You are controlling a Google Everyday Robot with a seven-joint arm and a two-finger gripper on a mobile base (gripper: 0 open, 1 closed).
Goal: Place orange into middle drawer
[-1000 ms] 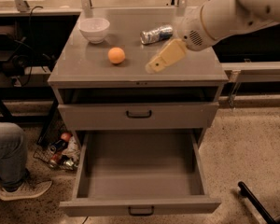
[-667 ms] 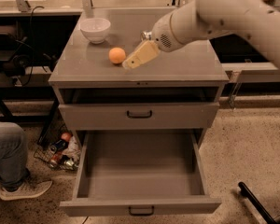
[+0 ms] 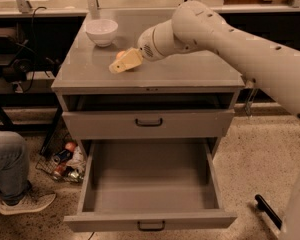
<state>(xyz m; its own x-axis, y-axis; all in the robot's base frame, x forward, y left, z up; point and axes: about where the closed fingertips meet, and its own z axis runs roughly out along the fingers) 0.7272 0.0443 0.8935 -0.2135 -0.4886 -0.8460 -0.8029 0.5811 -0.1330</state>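
The orange (image 3: 120, 55) lies on the grey cabinet top (image 3: 190, 74), left of centre, and is mostly hidden behind my gripper. My gripper (image 3: 121, 64), with pale yellow fingers, reaches in from the right and sits right at the orange, in front of it. The middle drawer (image 3: 151, 221), wide and deep with a dark curved handle, stands pulled out below with nothing in it. The shallower drawer (image 3: 149, 123) above it is shut.
A white bowl (image 3: 101, 32) stands at the back left of the cabinet top. A seated person's leg and shoe (image 3: 15, 176) are at the lower left. A wire basket with cans and items (image 3: 65, 159) sits on the floor left of the cabinet. My arm spans the right side.
My gripper has swept left across the cabinet top, from beside the crushed can to the orange, and now covers most of it. The can is hidden behind my arm.
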